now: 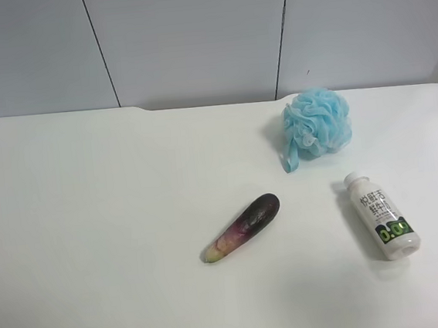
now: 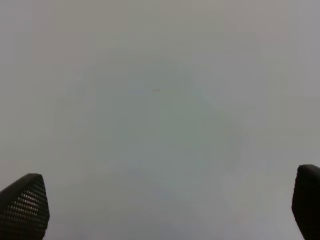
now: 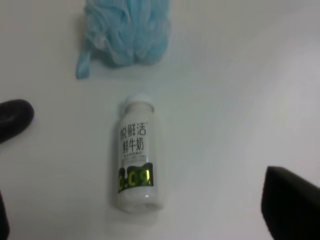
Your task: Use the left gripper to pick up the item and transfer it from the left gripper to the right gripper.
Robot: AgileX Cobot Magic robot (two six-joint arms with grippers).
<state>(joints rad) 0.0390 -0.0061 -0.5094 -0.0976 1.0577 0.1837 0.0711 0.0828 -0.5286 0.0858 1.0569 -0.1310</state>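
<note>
Your bottle (image 1: 380,217) lies on its side on the white counter (image 1: 93,223), cap on, label up. In the right wrist view the bottle (image 3: 135,155) sits between the right jaws' two tips, touching neither, with its cap pointing away from them. The right jaws (image 3: 150,175) stand wide open and grip nothing. Just beyond the cap lies one blue pouf (image 3: 125,30), close to the bottle but apart from it. One eggplant (image 1: 242,228) lies further off to the side, well clear. Nothing lies across the bottle. The left jaws (image 2: 165,200) are also spread wide and empty; between them you see only bare counter. Count: one bottle, one pouf, one eggplant.
</note>
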